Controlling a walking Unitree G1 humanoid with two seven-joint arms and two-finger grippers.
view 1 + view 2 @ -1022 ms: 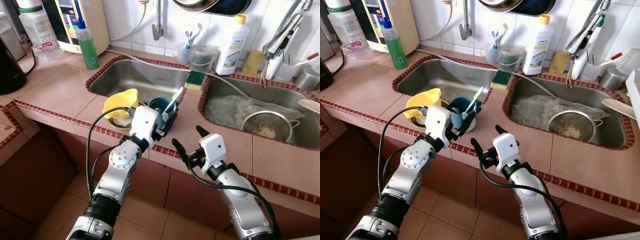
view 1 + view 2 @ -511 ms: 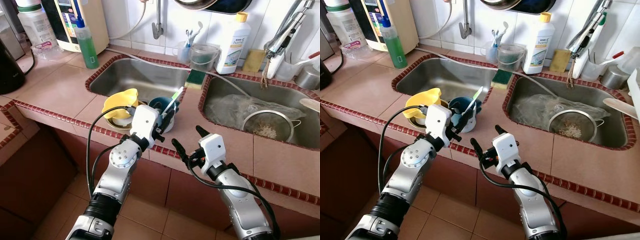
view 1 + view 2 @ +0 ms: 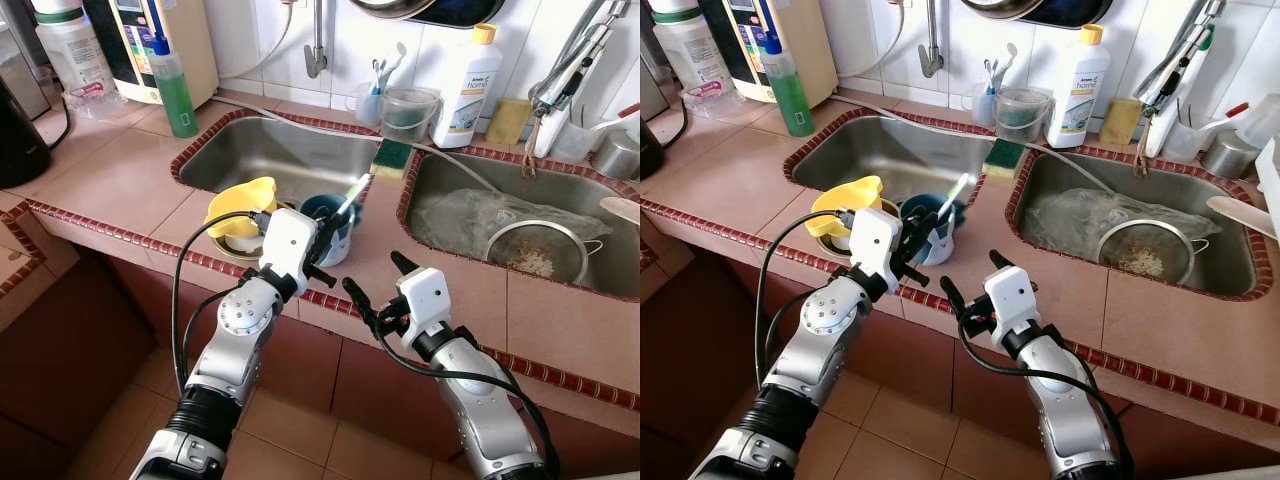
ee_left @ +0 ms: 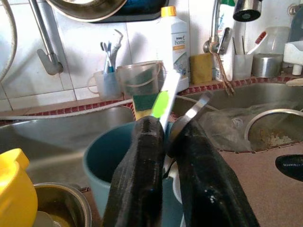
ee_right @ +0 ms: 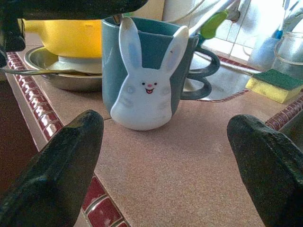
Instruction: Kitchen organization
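**Tiled counter: utensil pinch at the mug**

Right gripper is hovering spread wide, just in front of the mug. Left gripper is pinching the toothbrush and spoon handle inside it. Risk: an angled pull is likely tipping the mug toward the sink behind.

The glossy ceramic mug stands on matt speckled tile of the counter, beside a shiny metal bowl and smooth yellow plastic jug.

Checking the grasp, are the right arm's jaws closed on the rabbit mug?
No, the right gripper is wide open, short of the rabbit mug standing on the counter.
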